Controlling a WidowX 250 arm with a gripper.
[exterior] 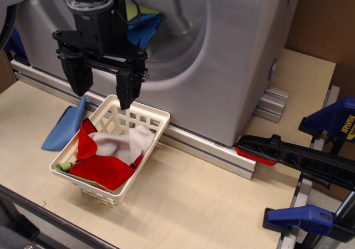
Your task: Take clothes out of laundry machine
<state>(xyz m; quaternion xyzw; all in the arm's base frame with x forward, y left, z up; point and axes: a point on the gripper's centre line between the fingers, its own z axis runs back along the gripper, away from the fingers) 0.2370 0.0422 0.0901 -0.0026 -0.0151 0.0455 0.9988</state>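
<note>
The laundry machine (233, 49) is a large light-grey body with a round drum opening at the top. In the opening lies a bright-blue cloth (145, 30) with a small yellow-green cloth (137, 9) on it, partly hidden behind my arm. My black gripper (104, 93) hangs in front of the drum, just above the far end of the white basket (152, 116). Its two fingers (127, 91) are spread apart and hold nothing.
The basket holds red (102, 168) and white (119, 143) cloths. A paler flat blue cloth (62, 130) lies on the table to its left. Blue and black clamps (310, 160) stand at the right. An aluminium rail (211, 149) runs along the machine's base.
</note>
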